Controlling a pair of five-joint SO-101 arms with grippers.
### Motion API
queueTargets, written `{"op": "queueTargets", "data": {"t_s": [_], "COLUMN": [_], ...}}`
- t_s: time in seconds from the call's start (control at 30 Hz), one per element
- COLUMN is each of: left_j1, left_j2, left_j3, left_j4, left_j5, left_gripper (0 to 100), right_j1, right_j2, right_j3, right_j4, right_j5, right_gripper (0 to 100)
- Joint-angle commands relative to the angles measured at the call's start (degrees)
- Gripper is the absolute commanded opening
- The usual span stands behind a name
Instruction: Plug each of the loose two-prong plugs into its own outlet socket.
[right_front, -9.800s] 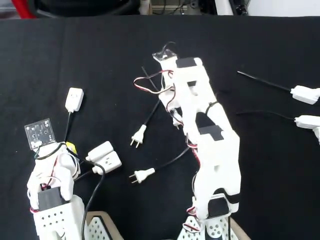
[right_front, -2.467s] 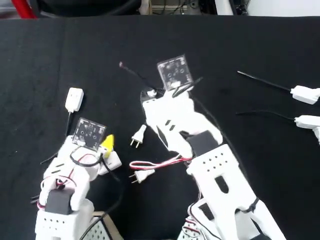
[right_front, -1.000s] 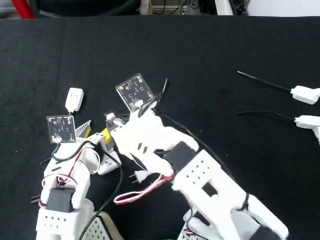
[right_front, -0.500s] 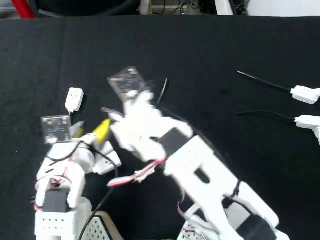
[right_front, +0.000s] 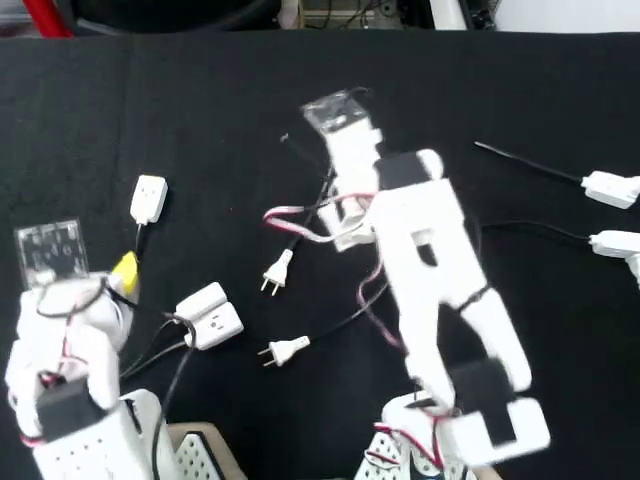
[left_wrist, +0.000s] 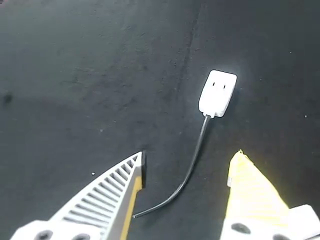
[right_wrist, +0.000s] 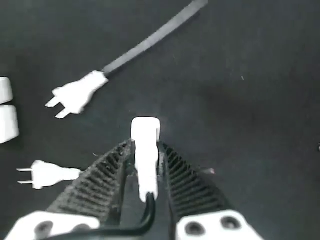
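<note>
Now the black surface (right_front: 200, 100) carries the same spread as before, but the arms are placed differently. The right arm (right_front: 430, 260) shows the biggest change. Half a second ago it leans across to the left side by the twin socket, and now it is back over the middle, reaching away from its base. The right fingers (right_wrist: 100, 175) are clamped on a white block (right_wrist: 145, 130) with a cord running back between them, a socket by its look. It is held up, clear of the surface. The left arm (right_front: 60, 340) is drawn back to the near left corner. The left fingers (left_wrist: 110, 195) stand wide apart with nothing between them, over the cord of the lone socket (left_wrist: 217, 92).

The twin socket (right_front: 210, 315) lies where it did, just beside the left arm, with nothing plugged in. Two end sockets (right_front: 610, 188) rest at the right edge, well apart from the rest. Between the arms, the far plug (right_front: 277, 272) and the near plug (right_front: 287, 350) lie loose, in the spots they held ten seconds ago.

I judge that the swing across seated nothing. Both plugs are unmated, so the whole task remains, and the block in the right fingers needs a plug brought to it.
</note>
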Motion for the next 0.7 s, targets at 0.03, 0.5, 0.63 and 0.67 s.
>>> {"op": "queueTargets", "data": {"t_s": [0.03,0.5,0.63,0.67], "left_j1": [0.8,7.3,10.5,11.2], "left_j2": [23.6,79.1,90.0,92.3], "left_j3": [-15.3,-51.6,-59.6,-61.1], "left_j4": [-0.4,-8.0,-6.6,-5.0], "left_j5": [-10.2,-10.4,-10.3,-10.3], "left_gripper": [28,28,31,33], "right_j1": [1.9,5.9,6.1,6.1], "right_j2": [2.9,3.6,3.6,3.6], "right_j3": [-2.7,-4.6,-4.5,-4.4], "right_j4": [0.1,-4.4,-4.5,-4.5], "right_j5": [6.2,7.8,7.9,7.9], "right_gripper": [1.1,1.1,1.1,1.1]}}
